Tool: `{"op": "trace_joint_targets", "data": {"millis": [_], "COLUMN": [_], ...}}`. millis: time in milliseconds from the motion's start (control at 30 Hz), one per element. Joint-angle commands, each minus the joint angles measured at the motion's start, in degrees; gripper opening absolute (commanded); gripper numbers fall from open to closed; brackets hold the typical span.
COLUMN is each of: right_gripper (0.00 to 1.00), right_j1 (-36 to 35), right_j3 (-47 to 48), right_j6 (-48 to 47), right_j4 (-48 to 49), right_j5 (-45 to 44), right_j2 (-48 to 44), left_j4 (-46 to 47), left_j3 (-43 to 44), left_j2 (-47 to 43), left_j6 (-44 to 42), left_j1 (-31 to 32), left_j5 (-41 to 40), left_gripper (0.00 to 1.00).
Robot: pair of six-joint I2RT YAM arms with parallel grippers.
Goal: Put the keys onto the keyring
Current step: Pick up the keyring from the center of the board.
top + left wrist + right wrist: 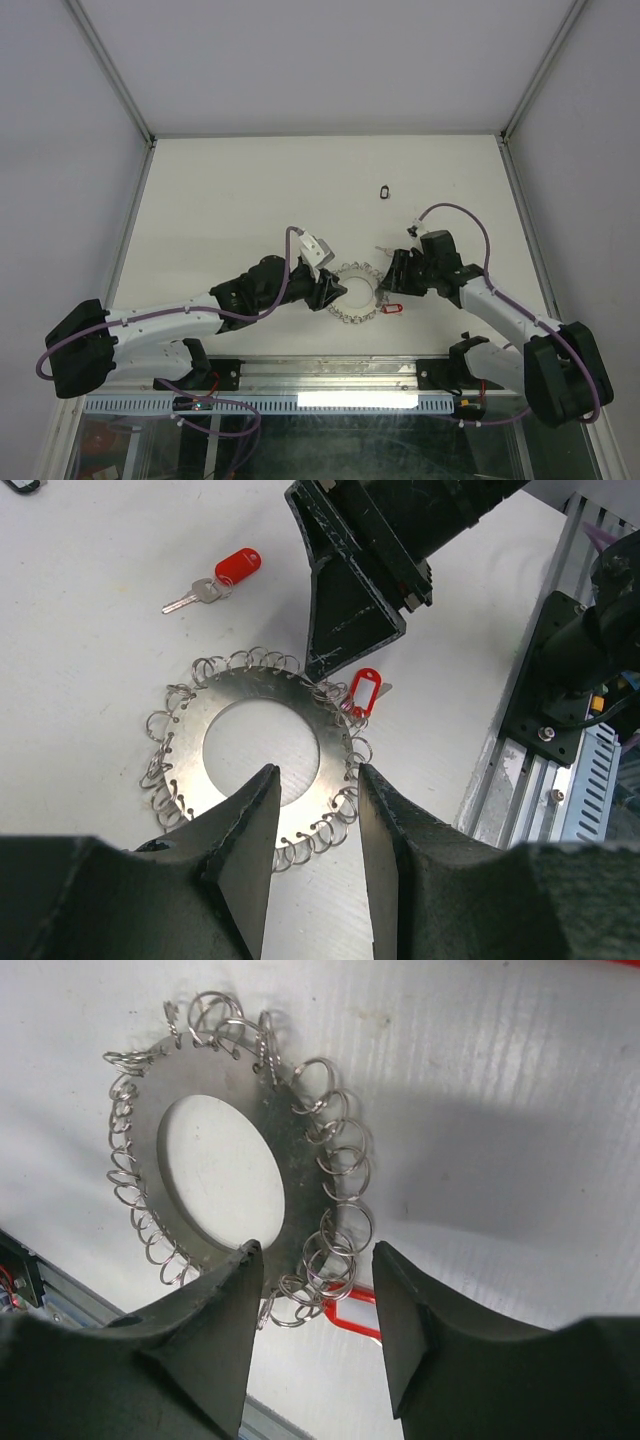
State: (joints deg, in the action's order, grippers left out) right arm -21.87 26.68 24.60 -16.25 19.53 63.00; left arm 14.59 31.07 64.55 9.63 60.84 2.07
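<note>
The keyring [354,292] lies flat on the white table between my two grippers. It also shows in the left wrist view [262,748] and the right wrist view [222,1165]. My left gripper [333,290] [318,772] is open over the ring's near rim. My right gripper [388,285] [316,1250] is open over the opposite rim, above several wire loops. A red-tagged key [392,309] [362,692] [352,1314] lies at those loops; I cannot tell whether it is hooked on. A second red-tagged key [215,580] lies loose beyond the ring. A black-tagged key [385,190] lies farther back.
A metal rail with black brackets [560,730] [330,372] runs along the table's near edge, in front of the ring. White enclosure walls [130,230] bound the table left, right and back.
</note>
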Motion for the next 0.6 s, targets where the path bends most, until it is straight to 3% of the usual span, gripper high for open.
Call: {"op": "trace_joint_targets", "data": {"millis": [0,333,567], "right_gripper": [0.49,0.43,0.50], "right_j1": [-1.18,-6.58,-6.72], "right_j3": [2.41,3.20,3.97], "right_j6": [3.13,3.67,4.68], "right_j4": [-2.95,-3.53,-2.23], "right_j5": [-2.12,-3.57,-14.34], "right_j2": [0.27,0.21,-2.52], "left_j4": [1.99,2.38,1.85], "left_j3": [2.92,2.59,2.44], "left_j2": [0.56,0.91,0.34], "left_j6": [0.64,0.99,0.91], "left_j1": [0.68,0.68,0.68], "left_j5": [1.93,2.04,1.76], "left_gripper": [0.35,0.35,0.35]}}
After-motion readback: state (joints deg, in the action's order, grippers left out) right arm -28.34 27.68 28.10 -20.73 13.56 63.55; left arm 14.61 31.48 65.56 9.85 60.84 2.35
